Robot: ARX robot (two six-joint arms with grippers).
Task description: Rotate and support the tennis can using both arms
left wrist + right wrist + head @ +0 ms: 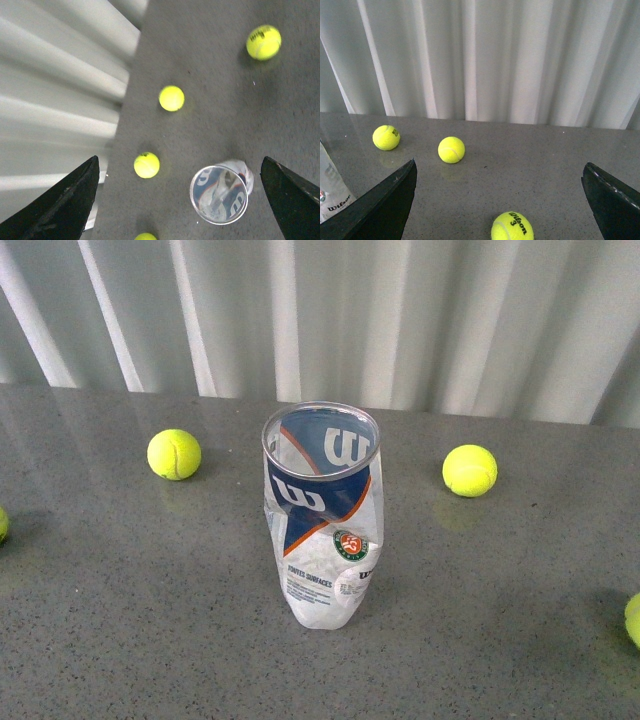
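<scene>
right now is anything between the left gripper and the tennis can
Nothing visible. The left gripper hangs open above the upright tennis can, with bare table around it; the nearest ball lies off to the side.

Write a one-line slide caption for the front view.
Open, empty tennis can upright on grey table, tennis balls scattered around it.

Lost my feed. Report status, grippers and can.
Left gripper open, above the can. Right gripper open, empty. Tennis can upright, untouched. Tennis balls scattered clear of it.

one tennis can point(320, 515), four tennis balls point(174, 454)
</scene>
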